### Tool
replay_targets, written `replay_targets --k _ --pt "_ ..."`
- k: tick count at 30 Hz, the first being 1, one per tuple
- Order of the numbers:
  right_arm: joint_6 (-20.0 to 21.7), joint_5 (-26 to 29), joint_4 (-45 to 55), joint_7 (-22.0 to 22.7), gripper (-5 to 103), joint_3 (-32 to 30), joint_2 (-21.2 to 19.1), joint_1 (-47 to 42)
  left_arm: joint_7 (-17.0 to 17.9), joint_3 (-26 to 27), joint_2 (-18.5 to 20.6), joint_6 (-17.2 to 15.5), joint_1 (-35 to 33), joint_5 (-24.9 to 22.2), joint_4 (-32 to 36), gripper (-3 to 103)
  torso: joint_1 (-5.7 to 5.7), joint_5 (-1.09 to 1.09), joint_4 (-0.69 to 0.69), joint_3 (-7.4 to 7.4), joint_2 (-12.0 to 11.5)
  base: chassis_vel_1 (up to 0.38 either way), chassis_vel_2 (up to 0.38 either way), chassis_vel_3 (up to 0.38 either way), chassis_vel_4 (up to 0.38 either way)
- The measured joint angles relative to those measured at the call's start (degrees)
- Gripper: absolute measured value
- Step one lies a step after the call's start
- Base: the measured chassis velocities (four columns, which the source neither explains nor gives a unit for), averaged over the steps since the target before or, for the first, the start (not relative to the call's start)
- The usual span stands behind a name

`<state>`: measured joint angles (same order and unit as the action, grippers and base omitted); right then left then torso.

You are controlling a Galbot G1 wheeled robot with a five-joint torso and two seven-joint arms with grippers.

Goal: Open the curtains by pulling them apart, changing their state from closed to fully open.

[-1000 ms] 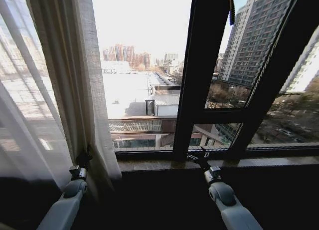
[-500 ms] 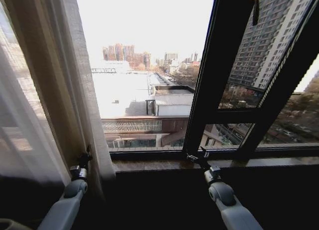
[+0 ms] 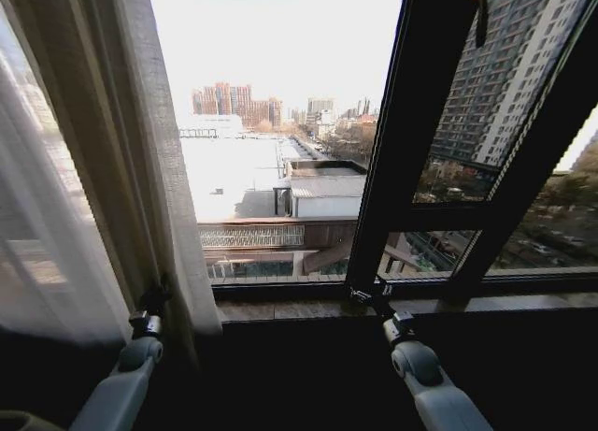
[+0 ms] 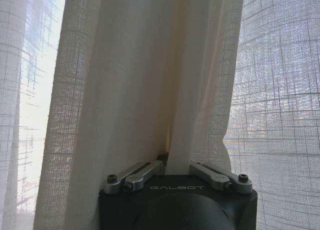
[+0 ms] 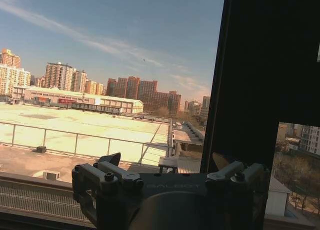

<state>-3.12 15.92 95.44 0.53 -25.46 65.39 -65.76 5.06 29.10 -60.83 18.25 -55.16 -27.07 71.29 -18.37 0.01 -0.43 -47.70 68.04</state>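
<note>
The curtains [image 3: 112, 169] hang as a sheer white pleated panel gathered at the left side of the window. My left gripper [image 3: 154, 298] sits low in the folds near the sill, shut on a pinch of the fabric. In the left wrist view the curtain cloth [image 4: 150, 90] runs down between the fingers [image 4: 135, 171] of the left gripper [image 4: 176, 162]. My right gripper [image 3: 363, 295] rests at the sill beside the dark window bar and is open. In the right wrist view the right gripper [image 5: 167, 162] has nothing between its fingers and faces the bare glass.
A thick dark window frame bar [image 3: 402, 169] stands upright right of centre, with a slanted one farther right. The stone sill [image 3: 280, 309] runs across below the glass. The wide pane between the curtain and the bar is uncovered.
The distant skyline has not shifted, so the camera has not moved; the frame bar now lies farther right. Both grippers keep their places in view, the left still gripping the curtain.
</note>
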Motion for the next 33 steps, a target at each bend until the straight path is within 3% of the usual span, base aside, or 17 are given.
replay_targets --k 13,21,30,33 --pt "0.00 0.00 0.00 -0.01 100 0.02 0.03 0.00 0.15 -0.12 -0.34 0.23 -0.06 0.43 0.14 0 0.01 -0.03 0.05 0.01 0.00 0.151 0.140 -0.157 -0.150" --pt "0.00 0.00 0.00 0.00 100 -0.01 -0.01 0.00 0.64 -0.02 -0.10 0.00 0.49 0.51 -0.59 0 0.00 -0.02 -0.03 0.00 0.00 0.000 0.000 0.000 0.000" --pt "0.00 0.00 0.00 -0.01 100 0.01 0.01 0.00 8.36 2.54 4.84 -0.29 4.10 1.06 -8.81 0 0.01 -0.01 0.01 0.01 0.00 0.000 0.000 0.000 0.000" --pt "0.00 0.00 0.00 0.00 100 0.00 0.00 0.00 12.73 4.32 7.18 -1.24 5.31 0.90 -13.15 0 0.01 0.00 -0.01 0.00 0.00 0.000 0.000 0.000 0.000"
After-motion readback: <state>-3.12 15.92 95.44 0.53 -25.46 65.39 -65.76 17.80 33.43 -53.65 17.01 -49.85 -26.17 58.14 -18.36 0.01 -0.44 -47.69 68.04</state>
